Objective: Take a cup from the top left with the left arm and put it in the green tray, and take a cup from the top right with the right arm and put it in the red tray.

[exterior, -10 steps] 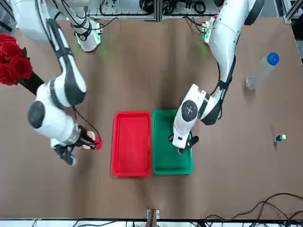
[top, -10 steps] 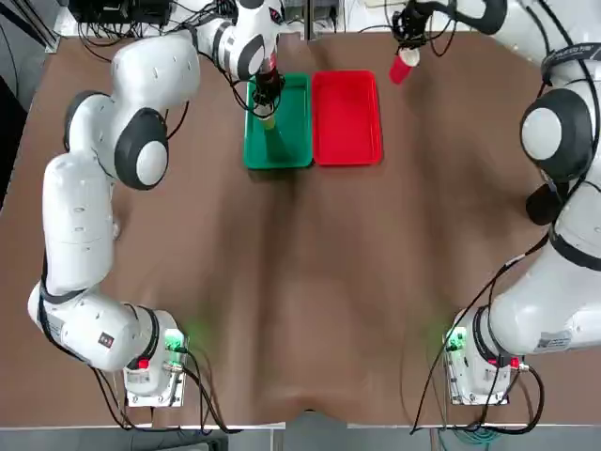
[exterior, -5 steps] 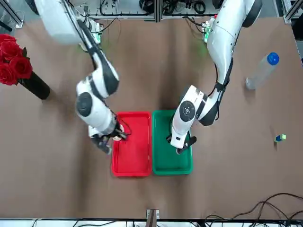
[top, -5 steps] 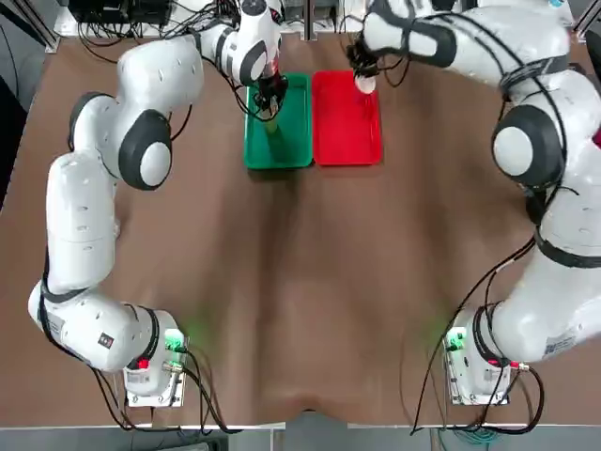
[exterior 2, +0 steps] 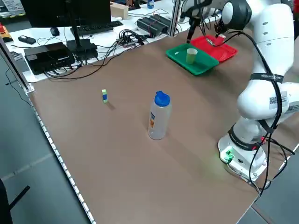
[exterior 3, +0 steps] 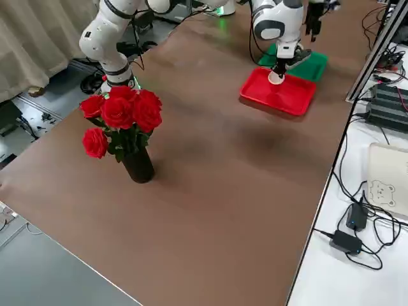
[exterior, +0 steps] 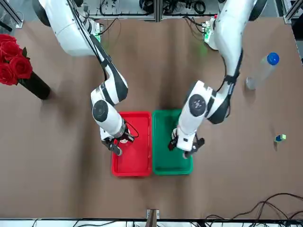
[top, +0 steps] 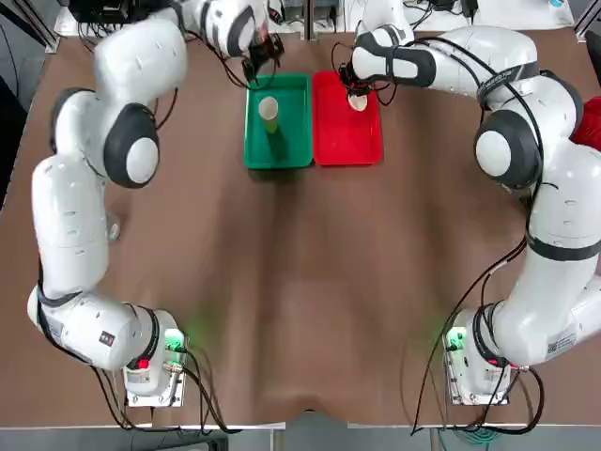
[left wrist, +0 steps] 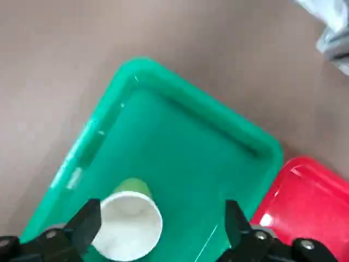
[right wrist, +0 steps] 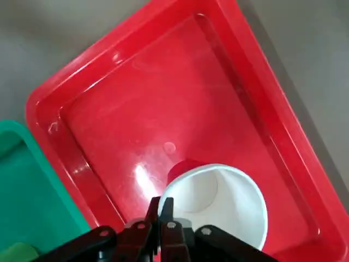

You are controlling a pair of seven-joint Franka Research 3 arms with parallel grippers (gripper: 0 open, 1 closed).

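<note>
Yellow-green paper cup (top: 269, 115) is standing upright inside the green plastic tray (top: 279, 146), its white mouth facing up. Just beside it, the left end effector (left wrist: 163, 224) is hovering over that tray, fingers spread wide and holding nothing. Over the neighbouring red plastic tray (right wrist: 163, 125), the right end effector (right wrist: 163, 204) is gripping the red paper cup (right wrist: 218, 202) by its rim, fingers pinched shut on the wall. Both trays are lying side by side on the brown tabletop (top: 310, 301).
</note>
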